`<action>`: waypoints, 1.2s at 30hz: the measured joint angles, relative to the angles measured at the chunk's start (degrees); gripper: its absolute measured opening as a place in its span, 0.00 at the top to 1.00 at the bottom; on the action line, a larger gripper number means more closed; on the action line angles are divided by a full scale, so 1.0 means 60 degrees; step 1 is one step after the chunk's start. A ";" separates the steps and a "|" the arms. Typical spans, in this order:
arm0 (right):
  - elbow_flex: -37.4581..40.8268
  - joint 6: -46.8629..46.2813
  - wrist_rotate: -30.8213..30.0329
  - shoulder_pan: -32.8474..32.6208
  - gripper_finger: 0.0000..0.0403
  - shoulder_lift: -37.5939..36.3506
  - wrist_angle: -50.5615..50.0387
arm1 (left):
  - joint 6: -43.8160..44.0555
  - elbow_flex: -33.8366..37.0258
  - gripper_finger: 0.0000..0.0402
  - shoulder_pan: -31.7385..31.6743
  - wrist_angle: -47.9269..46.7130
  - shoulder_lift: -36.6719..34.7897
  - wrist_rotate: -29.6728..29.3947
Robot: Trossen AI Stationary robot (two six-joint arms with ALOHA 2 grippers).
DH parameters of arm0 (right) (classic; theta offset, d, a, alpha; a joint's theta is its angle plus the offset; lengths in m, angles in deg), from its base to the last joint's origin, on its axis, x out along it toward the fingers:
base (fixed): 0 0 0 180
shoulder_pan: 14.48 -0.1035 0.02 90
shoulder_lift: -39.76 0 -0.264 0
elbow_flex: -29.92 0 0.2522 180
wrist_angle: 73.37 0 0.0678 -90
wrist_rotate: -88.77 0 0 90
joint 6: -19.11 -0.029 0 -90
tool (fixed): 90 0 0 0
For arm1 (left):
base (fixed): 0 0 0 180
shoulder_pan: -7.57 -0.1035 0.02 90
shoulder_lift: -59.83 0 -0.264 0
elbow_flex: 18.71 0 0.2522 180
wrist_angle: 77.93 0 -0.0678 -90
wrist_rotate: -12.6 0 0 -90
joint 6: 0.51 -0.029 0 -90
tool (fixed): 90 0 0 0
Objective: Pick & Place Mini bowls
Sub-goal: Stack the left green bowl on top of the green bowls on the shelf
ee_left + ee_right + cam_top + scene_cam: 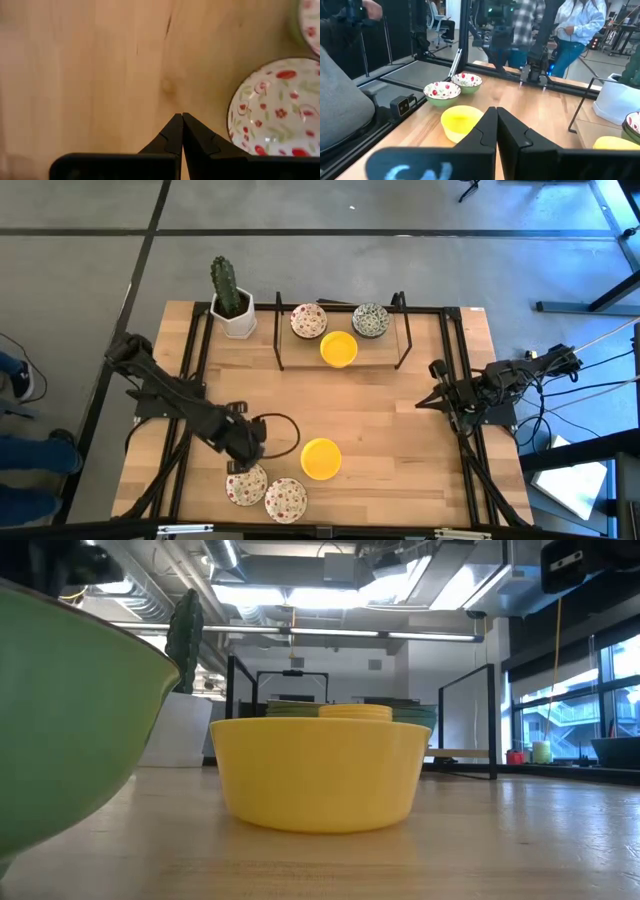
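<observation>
Bowls number six in the high view: two yellow, three white with red speckles, one with a grey-green pattern. On the black rack (340, 330) sit a red-speckled bowl (308, 321), the grey-green bowl (370, 320) and a yellow bowl (338, 349). Near the front edge lie another yellow bowl (321, 459) and two touching red-speckled bowls (247, 484) (286, 500). One potted cactus (230, 298) stands at the table's (400, 420) back left corner. The left gripper (243, 466) hovers partly over one front speckled bowl; the right gripper (424, 404) waits at the right edge.

In the low view the front yellow bowl fills the middle, hiding most of the back bowls; a green bowl wall (60, 710) is cut off at the left.

The left wrist view shows its fingertips pressed together, empty, with both speckled bowls cropped.

The right wrist view shows its fingers likewise closed on nothing; people beyond the table are only partly visible.
</observation>
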 joint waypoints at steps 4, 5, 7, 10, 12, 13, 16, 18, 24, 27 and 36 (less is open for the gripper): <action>0.0000 -0.0246 0.0000 0.0000 0.99 0.0000 -0.0091 | 0.1449 0.0000 0.95 -0.0044 -0.0035 0.0332 0.0078; 0.0000 -0.0285 0.0000 0.0000 0.99 0.0000 -0.0154 | 0.1556 0.0000 0.93 -0.0021 -0.0008 0.0372 0.0169; 0.0000 -0.0395 0.0001 0.0000 0.99 0.0000 -0.0276 | 0.1580 0.0000 0.89 0.0166 0.0290 0.0408 0.0327; 0.0000 -0.0529 0.0000 0.0000 0.99 0.0000 -0.0450 | 0.1261 0.0000 0.80 0.0502 0.1062 0.0590 0.0518; 0.0000 -0.0654 0.0000 0.0000 0.99 0.0000 -0.0532 | 0.1190 0.0000 0.73 0.0646 0.1406 0.0755 0.0717; 0.0000 -0.0678 0.0000 0.0000 0.99 0.0000 -0.0549 | 0.1207 0.0000 0.69 0.0688 0.1468 0.0841 0.0826; 0.0000 -0.0663 0.0003 0.0000 0.99 0.0000 -0.0543 | 0.1100 0.0000 0.59 0.0830 0.1498 0.1160 0.1030; 0.0000 -0.0639 0.0000 0.0000 0.99 0.0000 -0.0507 | 0.0967 0.0000 0.53 0.0869 0.1498 0.1338 0.1025; 0.0000 -0.0656 0.0000 0.0000 0.99 0.0000 -0.0474 | 0.1044 0.0000 0.41 0.0826 0.1494 0.1780 0.1305; 0.0000 -0.0656 0.0000 0.0000 0.99 0.0000 -0.0474 | 0.0911 0.0000 0.40 0.0817 0.1235 0.1981 0.1252; 0.0000 -0.0670 0.0000 0.0000 0.99 0.0000 -0.0499 | 0.0733 0.0000 0.40 0.0817 0.1329 0.2165 0.0978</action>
